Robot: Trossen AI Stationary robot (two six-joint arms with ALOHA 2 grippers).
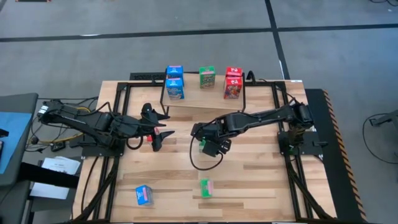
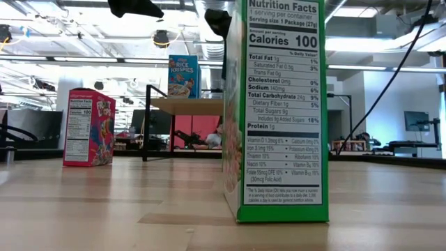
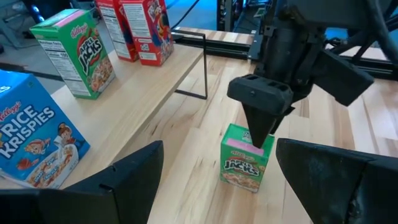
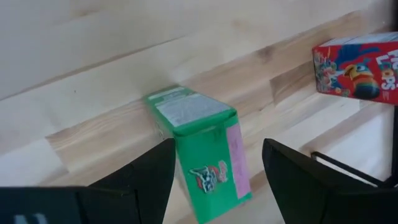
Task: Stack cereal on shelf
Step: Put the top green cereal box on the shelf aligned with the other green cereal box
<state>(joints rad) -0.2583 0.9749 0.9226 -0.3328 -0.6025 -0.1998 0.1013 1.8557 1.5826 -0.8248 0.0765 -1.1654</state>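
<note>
Wooden shelf (image 1: 205, 99), 5 boxes (image 1: 207, 77) (2 stacks)

My two arms are matte black, jointed and slim, trailing looped black cables; the left gripper (image 1: 160, 133) is above a red box, and each ends in broad, wedge-shaped dark fingers (image 3: 134, 171).

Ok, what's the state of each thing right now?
left gripper: open, empty, over the table.
green Apple Jacks box: upright on table, not gripped.
right gripper: open, above the green Apple Jacks box.
shelf: holds two blue, one green, two red boxes.
red Froot Loops box: upright on table.
blue box: on table, near edge.
second green box: upright on table, near edge.
</note>
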